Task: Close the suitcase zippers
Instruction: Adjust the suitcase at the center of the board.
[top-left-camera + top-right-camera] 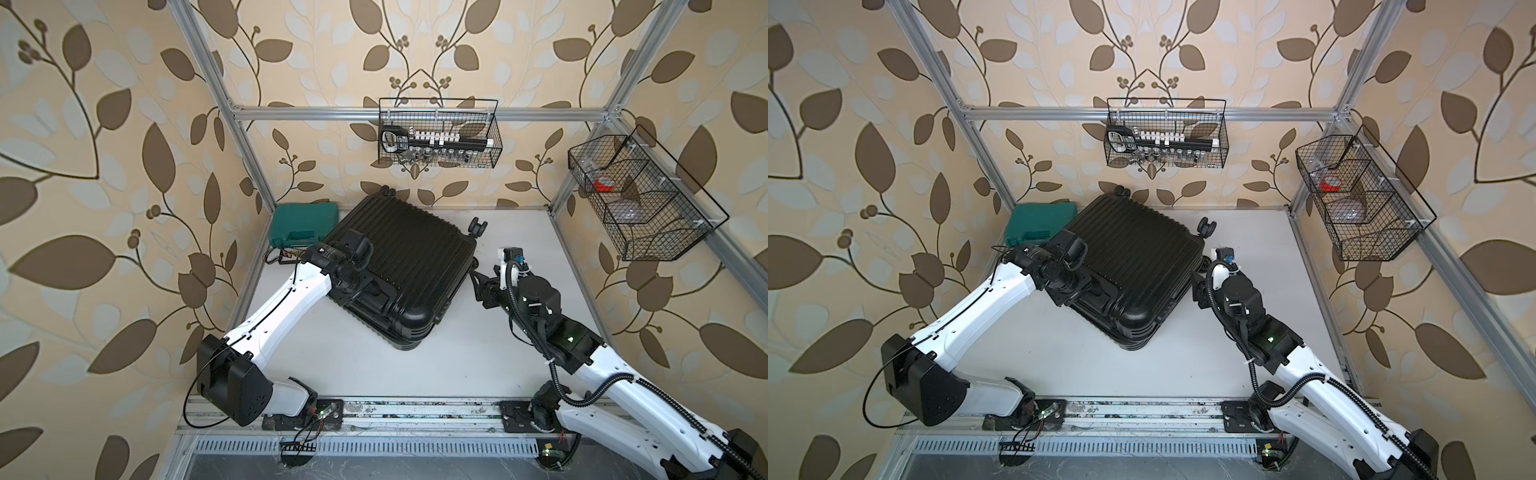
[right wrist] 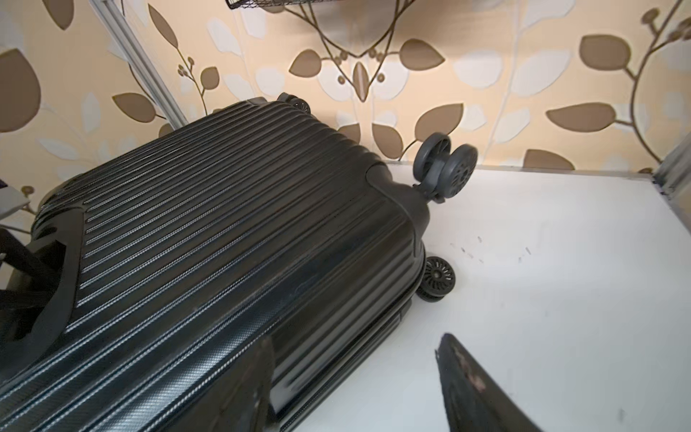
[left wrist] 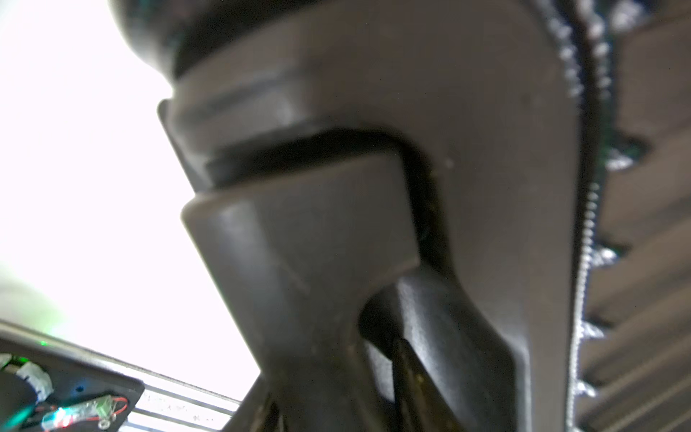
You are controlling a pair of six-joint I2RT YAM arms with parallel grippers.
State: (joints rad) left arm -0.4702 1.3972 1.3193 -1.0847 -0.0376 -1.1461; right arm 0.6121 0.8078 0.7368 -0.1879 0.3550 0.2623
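**Left pincer** (image 1: 368, 293): low against the near-left end of the suitcase (image 1: 407, 257), black on black. Its jaws are partly apart; whether they are closing cannot be told. Its wrist view is filled by a moulded handle (image 3: 299, 243), with the suitcase's ribbed shell just beside it. No pull can be made out.

**Right pincer** (image 2: 355, 338): jaws apart and gripping nothing. It is well above the desk (image 1: 519, 353), just beside the suitcase's right-hand side, near the lower caster wheel (image 2: 435, 278).

**Suitcase**: lies flat on the desk with its shells together and its ribbed face up, turned diagonally.
- Long axis: from the handle end by the left arm to the wheel end (image 2: 445, 168), far and to the right.
- Seam: runs round the side walls, level with the desk.
- Neighbour: a teal tool case (image 1: 303, 222) sits close at the far-left corner.

**Governing relation** (judged):
- The track lies sideways from each pincer, not below it.
- The left arm is the nearer to the handle-end stretch, the right arm to the stretch by the wheels.
- Travel must follow the seam along the wall and round the corner.
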